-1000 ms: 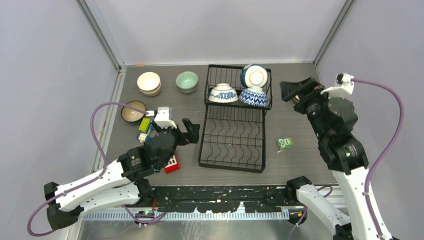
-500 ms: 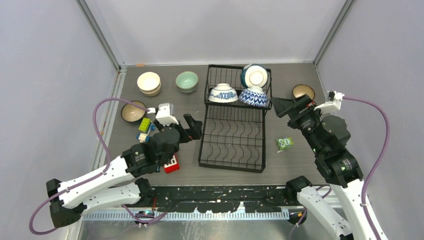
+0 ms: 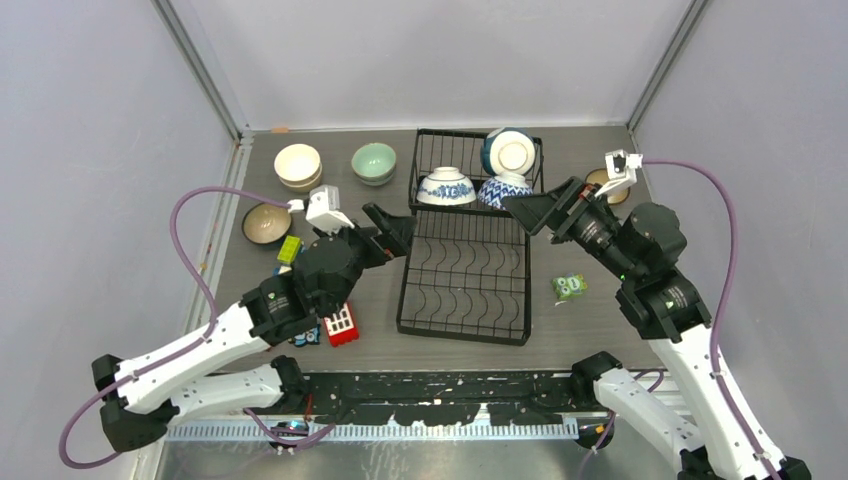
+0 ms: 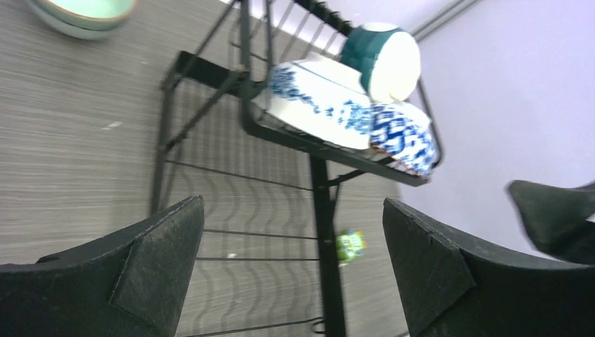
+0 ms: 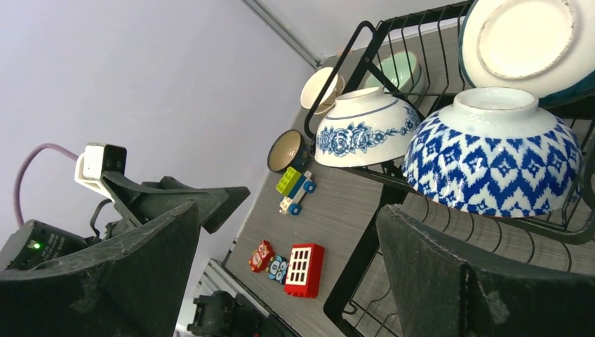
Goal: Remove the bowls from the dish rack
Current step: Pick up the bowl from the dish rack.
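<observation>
Nearest, a red block (image 3: 342, 323) lay on the tabletop (image 3: 585, 332) left of the dish rack (image 3: 465, 278), near its front-left corner. A green packet (image 3: 570, 287) sat just right of the rack.

L gripper (image 3: 393, 228) hovered at the rack's left edge, approx. level w/ the front rail of its raised basket, jaws spread wide, nothing betw. them. R gripper (image 3: 530, 212) hung over the rack's right side, just in front of that basket, jaws likewise wide & empty.

In the basket at the rack's back, a floral bowl (image 3: 446, 187) sat upside down on the left & a zigzag bowl (image 3: 508, 192) upside down on the right, side by side. A teal bowl (image 3: 510, 152) stood on edge behind the zigzag one, pale foot facing out.

Off the rack, on the tabletop: a brown bowl (image 3: 266, 223) well left of it, w/ a green block (image 3: 289, 249) beside. Farther back, cream bowls (image 3: 298, 165) stacked & a pale green bowl (image 3: 374, 162) left of the basket. A second brown bowl (image 3: 603, 180) sat right of the basket, partly hidden by the R arm.
</observation>
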{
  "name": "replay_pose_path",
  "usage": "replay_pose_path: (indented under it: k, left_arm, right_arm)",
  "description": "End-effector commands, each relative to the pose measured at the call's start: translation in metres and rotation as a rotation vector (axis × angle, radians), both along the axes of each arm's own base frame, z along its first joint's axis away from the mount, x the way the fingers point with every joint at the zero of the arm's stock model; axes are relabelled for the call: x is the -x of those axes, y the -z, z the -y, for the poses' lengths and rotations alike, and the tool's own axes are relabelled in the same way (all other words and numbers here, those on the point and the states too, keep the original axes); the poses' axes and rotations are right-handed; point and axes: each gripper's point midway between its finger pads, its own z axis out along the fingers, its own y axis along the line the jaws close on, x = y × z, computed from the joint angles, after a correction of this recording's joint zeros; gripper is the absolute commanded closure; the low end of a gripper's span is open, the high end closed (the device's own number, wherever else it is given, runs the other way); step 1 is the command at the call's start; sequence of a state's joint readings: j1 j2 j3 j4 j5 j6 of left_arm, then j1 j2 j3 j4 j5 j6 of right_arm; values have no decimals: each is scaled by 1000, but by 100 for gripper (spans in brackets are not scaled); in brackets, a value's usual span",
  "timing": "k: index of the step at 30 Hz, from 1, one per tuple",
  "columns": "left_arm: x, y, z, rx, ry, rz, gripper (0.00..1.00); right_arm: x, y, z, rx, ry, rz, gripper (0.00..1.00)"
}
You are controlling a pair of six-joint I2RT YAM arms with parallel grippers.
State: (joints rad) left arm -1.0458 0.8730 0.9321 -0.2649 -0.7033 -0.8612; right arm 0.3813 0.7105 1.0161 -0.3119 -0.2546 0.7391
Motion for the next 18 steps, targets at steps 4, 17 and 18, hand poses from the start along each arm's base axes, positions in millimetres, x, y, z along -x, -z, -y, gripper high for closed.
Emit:
replay_pose_path:
  k: [4, 17, 18]
  left_arm:
    - [-2, -41, 47, 412, 93, 12, 0]
    - [-27, -37, 73, 770, 22, -31, 11]
    - [-28, -38, 74, 788, 20, -20, 13]
  right_arm:
    - [8, -30, 2, -7, -10, 126, 0]
    - [10, -10, 12, 12, 42, 109, 0]
    - [11, -10, 12, 14, 43, 109, 0]
